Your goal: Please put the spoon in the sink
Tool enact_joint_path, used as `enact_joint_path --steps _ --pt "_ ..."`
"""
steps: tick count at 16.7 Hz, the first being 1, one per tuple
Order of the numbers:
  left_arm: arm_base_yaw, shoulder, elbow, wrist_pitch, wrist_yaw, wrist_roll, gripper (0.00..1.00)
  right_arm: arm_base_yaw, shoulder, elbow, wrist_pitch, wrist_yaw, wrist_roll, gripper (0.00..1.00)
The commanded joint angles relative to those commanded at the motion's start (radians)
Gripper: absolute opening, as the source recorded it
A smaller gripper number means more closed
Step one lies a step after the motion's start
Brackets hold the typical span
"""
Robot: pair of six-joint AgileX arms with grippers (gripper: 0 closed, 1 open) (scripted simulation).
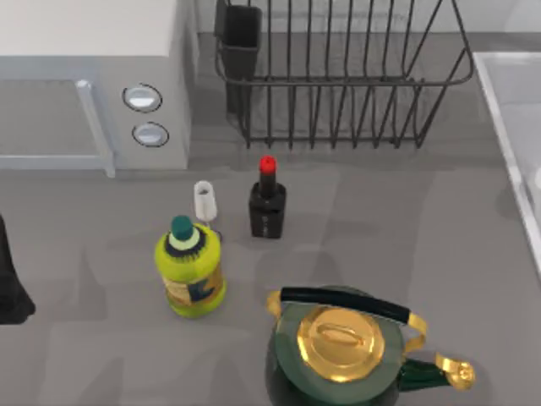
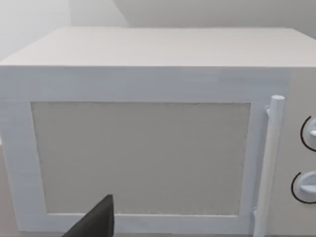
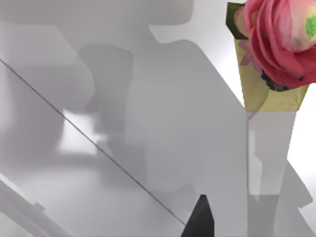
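Observation:
The spoon is small and white. It lies on the grey counter behind the yellow bottle, which hides part of its thin handle. The sink is a pale basin with a lighter raised rim at the table's right edge, far from the spoon. My left arm is a dark shape at the left edge. A dark part of my left gripper faces the microwave door. A dark tip of my right gripper hangs over a pale grey surface.
A white microwave stands back left and a black wire dish rack back centre. A yellow bottle, a small black red-capped bottle and a green-gold kettle crowd the middle front. A pink flower-topped carton stands near the right gripper.

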Motion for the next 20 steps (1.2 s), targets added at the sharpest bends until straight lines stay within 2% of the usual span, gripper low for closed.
enact_joint_path --steps 4,17,20 --pt "0.000 0.000 0.000 0.000 0.000 0.000 1.00 0.000 -0.001 -0.002 0.001 0.000 0.000 0.00" --pt "0.000 0.000 0.000 0.000 0.000 0.000 1.00 0.000 -0.001 -0.002 0.001 0.000 0.000 0.98" --pt "0.000 0.000 0.000 0.000 0.000 0.000 1.00 0.000 -0.001 -0.002 0.001 0.000 0.000 1.00"
